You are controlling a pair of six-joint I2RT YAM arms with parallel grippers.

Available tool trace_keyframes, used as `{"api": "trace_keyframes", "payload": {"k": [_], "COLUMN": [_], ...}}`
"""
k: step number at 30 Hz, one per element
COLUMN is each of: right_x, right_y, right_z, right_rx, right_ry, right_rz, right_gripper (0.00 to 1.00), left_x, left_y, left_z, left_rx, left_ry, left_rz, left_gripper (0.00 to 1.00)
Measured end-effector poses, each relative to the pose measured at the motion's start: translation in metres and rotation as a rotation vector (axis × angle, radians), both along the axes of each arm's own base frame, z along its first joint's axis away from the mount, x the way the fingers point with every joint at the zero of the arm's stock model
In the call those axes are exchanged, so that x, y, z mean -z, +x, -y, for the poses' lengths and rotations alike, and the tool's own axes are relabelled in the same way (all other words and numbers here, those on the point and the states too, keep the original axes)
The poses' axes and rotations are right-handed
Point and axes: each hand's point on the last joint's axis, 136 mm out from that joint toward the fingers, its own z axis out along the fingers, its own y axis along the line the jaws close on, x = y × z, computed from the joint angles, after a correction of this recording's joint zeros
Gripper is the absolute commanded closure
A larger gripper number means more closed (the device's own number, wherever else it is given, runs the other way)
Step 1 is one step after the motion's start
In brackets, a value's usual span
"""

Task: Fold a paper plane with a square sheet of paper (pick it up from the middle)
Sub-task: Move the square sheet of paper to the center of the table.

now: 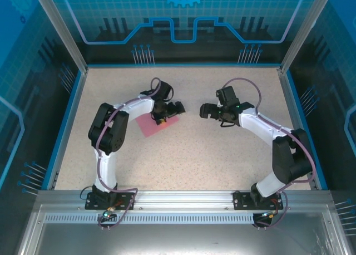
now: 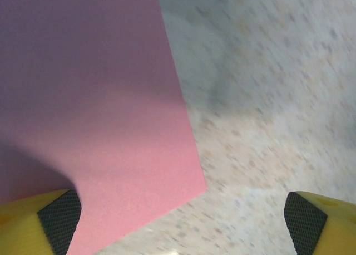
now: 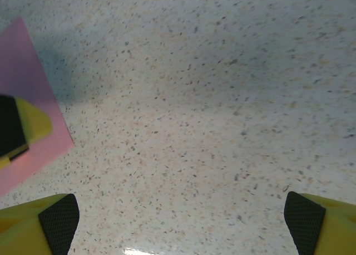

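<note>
The square sheet of paper [image 1: 150, 126] is pink-red and lies flat and unfolded on the speckled table, left of centre. My left gripper [image 1: 169, 113] hangs open just over its right corner. In the left wrist view the sheet [image 2: 94, 99] covers the left half, its corner pointing between my yellow fingertips [image 2: 55, 221]; my left gripper [image 2: 183, 227] holds nothing. My right gripper [image 1: 204, 111] stands open to the right of the sheet, over bare table. The right wrist view has the sheet's edge [image 3: 25, 77] at far left and my right gripper [image 3: 181, 227] empty.
The speckled table [image 1: 183, 160] is ringed by a blue rim and metal frame posts [image 1: 61, 29]. One yellow finger of the left gripper [image 3: 25, 124] shows over the sheet in the right wrist view. Both arm bases sit at the near edge.
</note>
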Motion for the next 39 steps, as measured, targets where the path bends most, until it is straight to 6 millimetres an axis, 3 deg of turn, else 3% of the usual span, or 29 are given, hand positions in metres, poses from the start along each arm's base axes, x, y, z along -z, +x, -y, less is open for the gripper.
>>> {"api": "trace_keyframes", "payload": {"k": [2,5,8,11,14,18,22,28,35,39], "right_x": [-0.004,-0.002,0.002,0.005,0.009,0.02,0.042,0.086,0.088,0.092], "right_y": [-0.001,-0.002,0.008,0.021,0.022,0.026,0.038,0.042,0.034,0.013], "right_z": [0.001,-0.003,-0.03,-0.088,-0.148,-0.211,-0.242,-0.244,-0.232,-0.2], "right_rx": [0.002,-0.012,-0.071,-0.184,-0.295,-0.389,-0.408,-0.394,-0.402,-0.431], "right_ry": [0.003,-0.001,-0.018,-0.023,-0.006,0.016,0.028,-0.017,-0.06,-0.12], "right_rz": [0.009,-0.002,-0.03,-0.021,-0.019,-0.028,-0.066,-0.15,-0.172,-0.197], "right_gripper": [0.04,0.16,0.24,0.29,0.3,0.3,0.3,0.3,0.29,0.28], "left_x": [-0.003,-0.015,-0.04,-0.073,-0.093,-0.089,-0.076,-0.078,-0.081,-0.081], "left_y": [-0.005,-0.008,-0.008,-0.006,-0.007,-0.022,-0.043,-0.063,-0.063,-0.063], "left_z": [0.011,0.011,-0.001,-0.033,-0.083,-0.146,-0.178,-0.193,-0.194,-0.194], "left_rx": [0.013,0.017,-0.007,-0.081,-0.188,-0.326,-0.389,-0.413,-0.415,-0.415], "left_ry": [-0.037,-0.068,-0.101,-0.132,-0.135,-0.083,-0.035,0.012,0.013,0.013], "left_rz": [-0.014,-0.009,0.028,0.094,0.144,0.139,0.092,0.085,0.094,0.095], "left_gripper": [0.01,0.01,0.01,0.01,0.01,0.01,0.01,0.01,0.01,0.01]}}
